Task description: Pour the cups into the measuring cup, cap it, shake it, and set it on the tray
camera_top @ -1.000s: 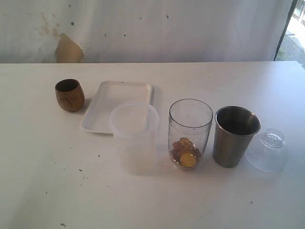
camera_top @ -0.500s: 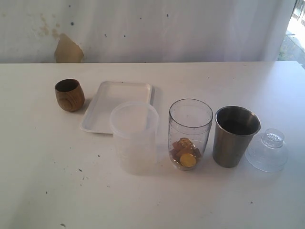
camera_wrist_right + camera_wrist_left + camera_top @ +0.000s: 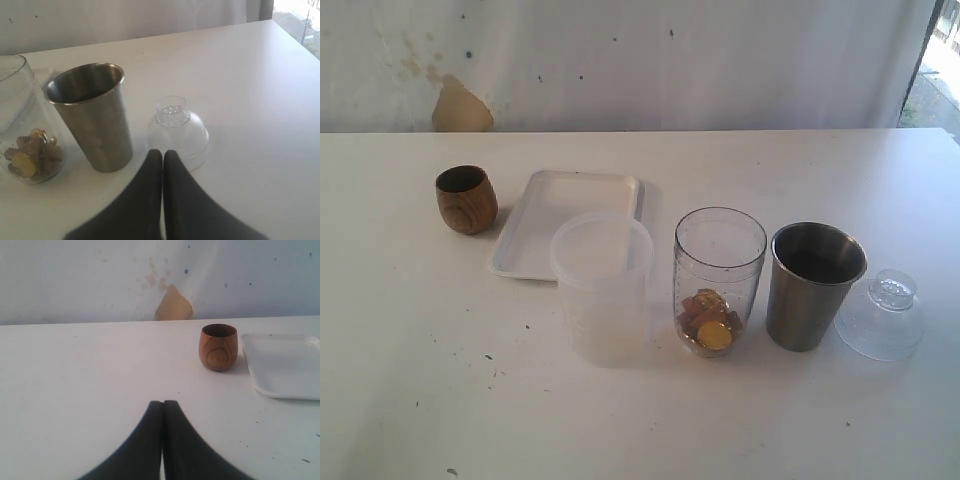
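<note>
Both grippers are clenched tight with nothing between their fingers: the left gripper [image 3: 162,404] points toward the wooden cup [image 3: 218,347], the right gripper [image 3: 162,152] toward the clear domed lid [image 3: 176,131]. The measuring cup [image 3: 719,280], with brown and yellow pieces at its bottom, stands between the frosted jug [image 3: 603,290] and the steel tumbler [image 3: 815,285]. Nothing on the table has shifted in the last 1 second.

The left gripper [image 3: 163,406] hangs over the white table [image 3: 75,390], its dark jaws pressed together. The wooden cup [image 3: 219,347] stands upright beyond it, well apart. The tray [image 3: 285,365] lies just beside the cup, and a tan wall patch [image 3: 173,305] shows behind the cup.
</note>
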Robot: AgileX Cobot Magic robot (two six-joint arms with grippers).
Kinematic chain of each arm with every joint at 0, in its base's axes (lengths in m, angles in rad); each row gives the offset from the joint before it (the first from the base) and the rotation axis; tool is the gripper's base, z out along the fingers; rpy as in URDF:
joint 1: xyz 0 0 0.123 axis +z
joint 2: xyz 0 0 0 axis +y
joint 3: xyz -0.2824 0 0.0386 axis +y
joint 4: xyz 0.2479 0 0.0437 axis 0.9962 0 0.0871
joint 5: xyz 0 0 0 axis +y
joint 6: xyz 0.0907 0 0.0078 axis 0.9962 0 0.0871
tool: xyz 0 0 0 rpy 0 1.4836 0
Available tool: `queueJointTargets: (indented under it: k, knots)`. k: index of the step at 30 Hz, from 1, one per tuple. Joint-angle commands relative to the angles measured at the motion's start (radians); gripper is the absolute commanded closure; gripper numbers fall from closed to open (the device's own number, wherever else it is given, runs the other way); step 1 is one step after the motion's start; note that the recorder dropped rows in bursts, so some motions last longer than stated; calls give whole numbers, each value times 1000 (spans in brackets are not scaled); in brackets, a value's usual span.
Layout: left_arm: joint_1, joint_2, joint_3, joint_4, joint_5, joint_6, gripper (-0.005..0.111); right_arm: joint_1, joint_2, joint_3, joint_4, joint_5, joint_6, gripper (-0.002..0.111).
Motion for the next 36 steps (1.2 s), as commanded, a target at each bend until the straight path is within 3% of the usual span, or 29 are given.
queueJointTargets:
  k: [1, 4, 12, 17, 20, 24, 26, 28, 33, 36]
  knots:
    - [0, -5, 5, 1, -16, -4, 107, 2, -6, 5, -4, -7, 0, 108]
    - [0, -5, 5, 1, -16, -4, 107, 2, -6, 5, -4, -32, 0, 108]
    - [0, -5, 5, 1, -16, -4, 107, 2, -6, 5, 38, -486, 69, 108]
    - [0, -5, 5, 1, -16, -4, 107, 2, -6, 5, 30, -594, 45, 107]
    - [0, -5, 5, 1, -16, -4, 107, 2, -6, 5, 30, -611, -8, 90]
    - [0, -5, 5, 1, -16, -4, 107, 2, -4, 5, 30, -618, -12, 29]
    - [0, -5, 5, 1, -16, -4, 107, 2, 31, 5, 30, -625, 11, 12]
    - [0, -5, 5, 1, -16, -4, 107, 2, 81, 5, 30, -633, 56, 5]
    - [0, -5, 5, 1, -16, -4, 107, 2, 221, 5, 30, -660, 68, 5]
    - [0, -5, 5, 1, -16, -4, 107, 2, 318, 5, -146, -674, 68, 5]
